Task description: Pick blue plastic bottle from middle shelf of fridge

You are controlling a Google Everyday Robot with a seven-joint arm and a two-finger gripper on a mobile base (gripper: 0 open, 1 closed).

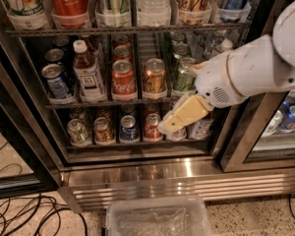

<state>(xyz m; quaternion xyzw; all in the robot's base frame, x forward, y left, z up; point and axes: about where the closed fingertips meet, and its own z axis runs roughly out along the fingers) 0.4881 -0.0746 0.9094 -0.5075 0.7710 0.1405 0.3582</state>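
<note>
The blue plastic bottle (87,71) has a white cap, amber liquid and a white label. It stands upright at the front of the middle shelf (108,103) of the fridge (137,173), second lane from the left. My gripper (167,127), tan on a white arm, hangs in front of the lower shelf's right side. It is below and well to the right of the bottle and holds nothing. The arm hides the right end of the middle shelf.
A blue-and-silver can (55,82) stands left of the bottle and a red Coca-Cola can (123,77) right of it, then a copper can (154,75) and a green can (183,75). Cans and, at the right, bottles fill the lower shelf. A clear bin (157,219) and cables (24,215) lie on the floor.
</note>
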